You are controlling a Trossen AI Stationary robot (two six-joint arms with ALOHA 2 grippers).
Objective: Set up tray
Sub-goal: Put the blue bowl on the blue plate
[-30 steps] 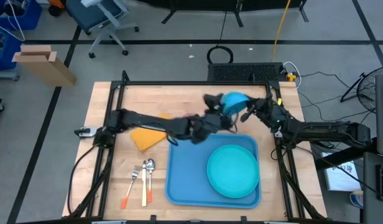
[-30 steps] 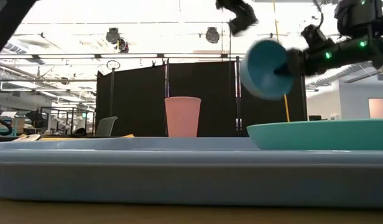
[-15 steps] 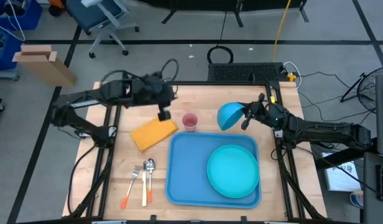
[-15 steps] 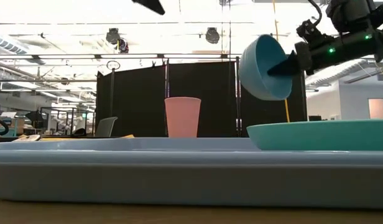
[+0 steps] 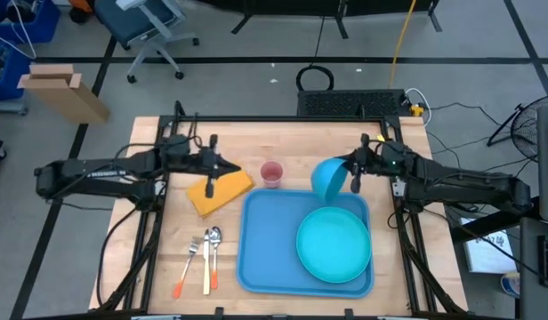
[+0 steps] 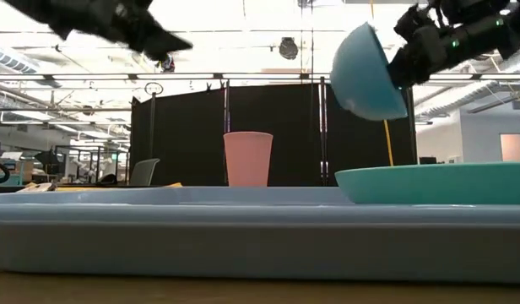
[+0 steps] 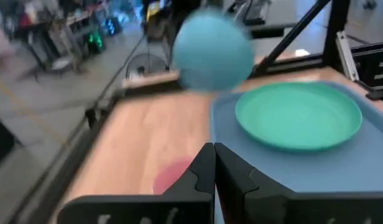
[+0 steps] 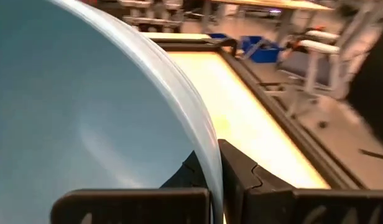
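Right gripper [image 5: 352, 170] clamping one blue bowl [image 5: 326, 178] above tray [image 5: 265, 240], left gripper [image 5: 213, 168] closed, empty

We are seeing a blue tray [image 5: 265, 240] carrying a teal plate [image 5: 334, 244]. A blue bowl [image 5: 327, 179], pink cup [image 5: 272, 173] and yellow sponge [image 5: 220, 192] are showing.

Bright overhead ceiling lights glare in the low view; the left wrist view is motion-blurred; table shadows stay soft.
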